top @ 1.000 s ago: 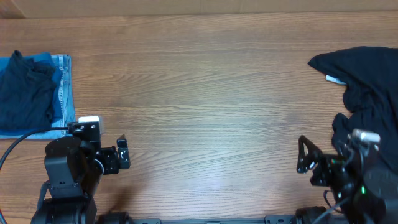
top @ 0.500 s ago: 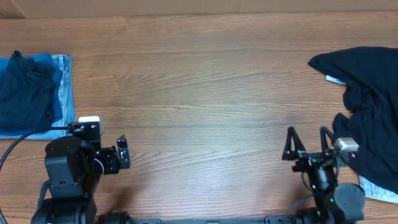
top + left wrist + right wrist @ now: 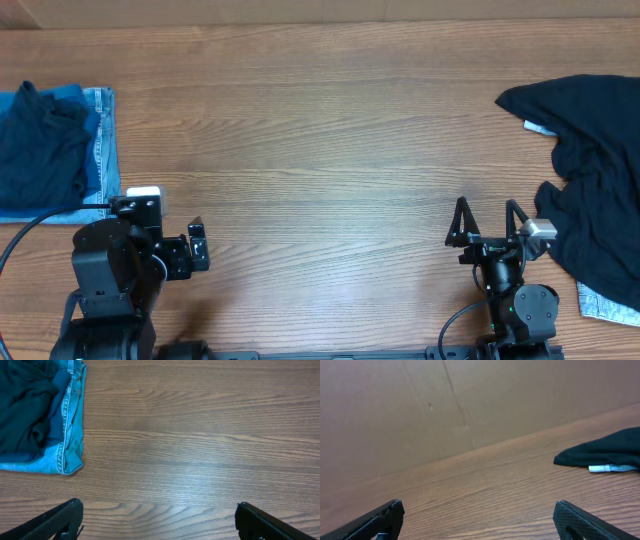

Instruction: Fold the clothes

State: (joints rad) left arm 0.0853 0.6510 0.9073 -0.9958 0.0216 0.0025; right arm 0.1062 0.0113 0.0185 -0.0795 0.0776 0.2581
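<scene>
A crumpled black garment lies at the table's right edge; its tip with a white label shows in the right wrist view. A dark blue garment lies bunched on folded light blue denim at the far left, also seen in the left wrist view. My left gripper is open and empty near the front left, right of the folded pile. My right gripper is open and empty at the front right, just left of the black garment, its fingers pointing to the far edge.
A brown cardboard wall stands behind the table's far edge. A light blue cloth corner pokes out under the black garment at the front right. Bare wood spans the middle of the table.
My right arm has swung down and left off the black garment, now pointing its open fingers at the far edge. The left arm has not moved.
</scene>
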